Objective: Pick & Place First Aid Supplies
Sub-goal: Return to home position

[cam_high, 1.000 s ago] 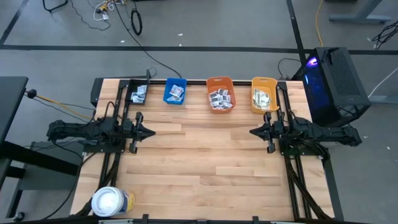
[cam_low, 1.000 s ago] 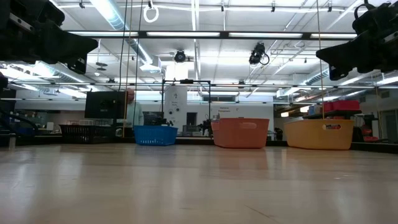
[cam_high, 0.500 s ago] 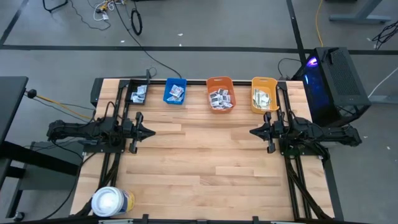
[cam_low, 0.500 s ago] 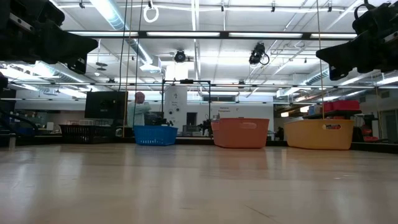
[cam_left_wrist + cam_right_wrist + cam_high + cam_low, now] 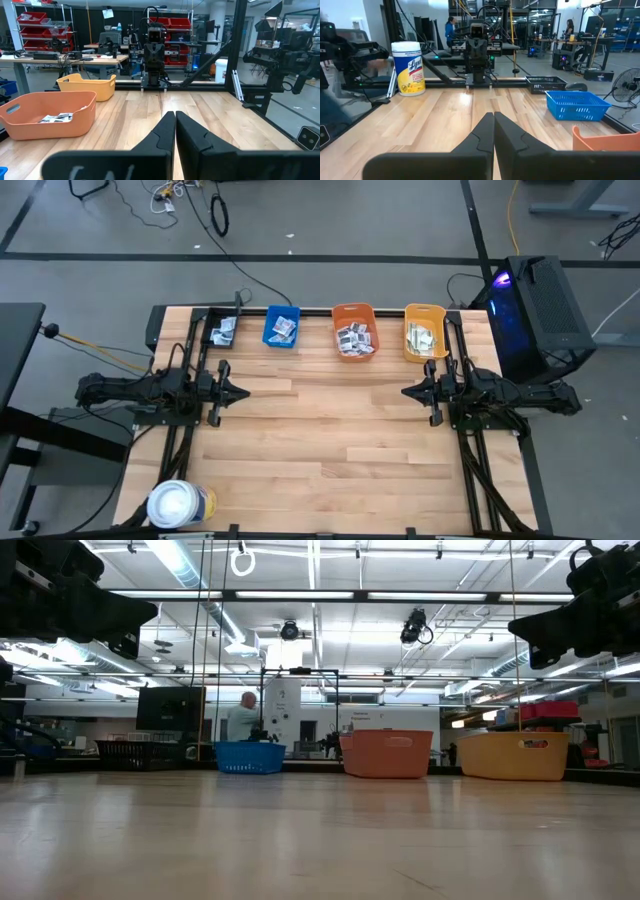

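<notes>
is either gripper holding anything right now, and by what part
Nothing is held: the left gripper and the right gripper are both shut and empty.

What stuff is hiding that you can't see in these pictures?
Small white first aid packets in the orange plastic bin: print too small, high view.
Blue plastic bin and yellow plastic bin: walls hide contents, low view.
Left end effector and right end effector, both shut: arms cut by low view's edges.

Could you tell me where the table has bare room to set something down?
The wood between the left gripper and right gripper is bare, as is the near edge beside the canister. The far edge is crowded with bins.
</notes>
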